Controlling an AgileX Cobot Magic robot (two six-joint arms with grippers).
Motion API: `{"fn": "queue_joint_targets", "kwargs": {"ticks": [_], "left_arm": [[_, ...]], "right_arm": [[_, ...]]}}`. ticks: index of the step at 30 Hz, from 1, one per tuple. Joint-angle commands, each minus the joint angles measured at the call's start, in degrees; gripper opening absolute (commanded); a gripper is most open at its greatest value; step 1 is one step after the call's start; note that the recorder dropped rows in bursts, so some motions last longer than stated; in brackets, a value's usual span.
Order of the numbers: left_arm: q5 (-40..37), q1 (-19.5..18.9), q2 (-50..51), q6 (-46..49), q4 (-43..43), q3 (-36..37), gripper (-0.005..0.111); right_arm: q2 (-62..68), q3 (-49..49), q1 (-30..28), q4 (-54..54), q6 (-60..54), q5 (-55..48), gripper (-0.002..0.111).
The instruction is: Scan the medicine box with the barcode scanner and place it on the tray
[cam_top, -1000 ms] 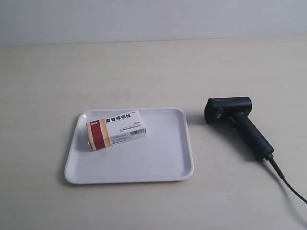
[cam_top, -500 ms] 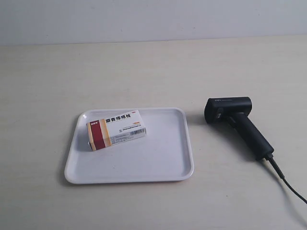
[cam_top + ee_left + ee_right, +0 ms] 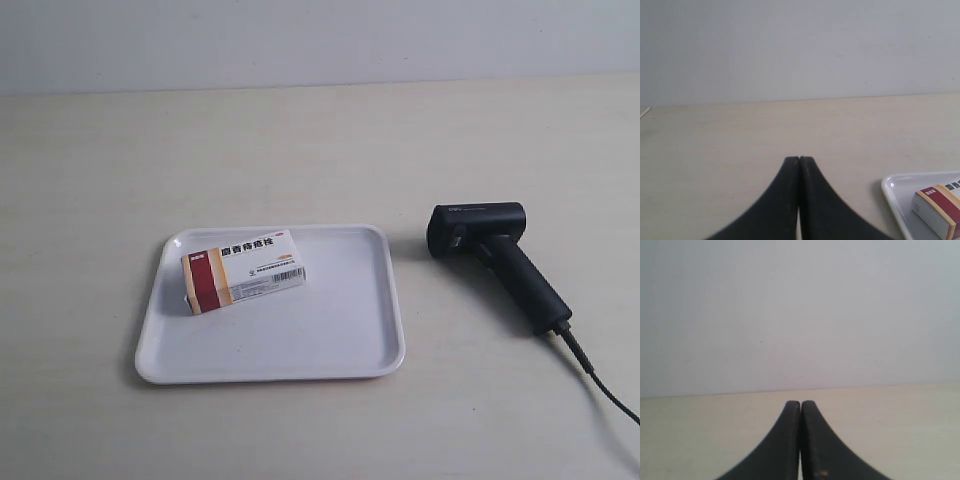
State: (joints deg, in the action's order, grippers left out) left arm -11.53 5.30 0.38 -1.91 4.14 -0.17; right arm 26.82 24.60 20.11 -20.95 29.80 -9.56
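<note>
On the pale surface [image 3: 300,140], the medicine box [image 3: 242,271] lies in the white tray [image 3: 340,340]. The left pincer [image 3: 799,161] and right pincer [image 3: 800,404] are both pressed together, holding nothing.

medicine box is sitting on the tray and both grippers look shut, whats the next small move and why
Probably none beyond keeping both arms clear. The medicine box lies flat inside the tray, and the barcode scanner rests on the table beside it, held by nothing. The left gripper and right gripper are shut on nothing, away from both. Whether the scan took place cannot be told from these views.
</note>
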Motion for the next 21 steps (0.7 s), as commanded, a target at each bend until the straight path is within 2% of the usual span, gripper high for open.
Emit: {"fn": "queue_joint_targets", "kwargs": {"ticks": [1,5,9,13,15,21], "left_arm": [[-0.2,-0.2,-0.4,-0.3,-0.3,0.2,0.001],[-0.2,-0.2,-0.4,-0.3,-0.3,0.2,0.001],[-0.2,-0.2,-0.4,-0.3,-0.3,0.2,0.001],[-0.2,-0.2,-0.4,-0.3,-0.3,0.2,0.001],[-0.2,-0.2,-0.4,-0.3,-0.3,0.2,0.001],[-0.2,-0.2,-0.4,-0.3,-0.3,0.2,0.001]], "right_arm": [[-0.1,-0.2,-0.2,0.2,0.2,0.2,0.0],[-1.7,-2.3,-0.2,1.6,0.3,1.6,0.0],[-6.5,-12.0,-0.2,12.7,-0.9,9.0,0.0],[-12.8,-20.3,-0.2,20.9,-19.8,9.6,0.0],[-15.2,-23.4,-0.2,26.4,-25.3,9.2,0.0],[-20.1,-24.6,-0.2,24.4,-25.9,4.4,0.0]]}}
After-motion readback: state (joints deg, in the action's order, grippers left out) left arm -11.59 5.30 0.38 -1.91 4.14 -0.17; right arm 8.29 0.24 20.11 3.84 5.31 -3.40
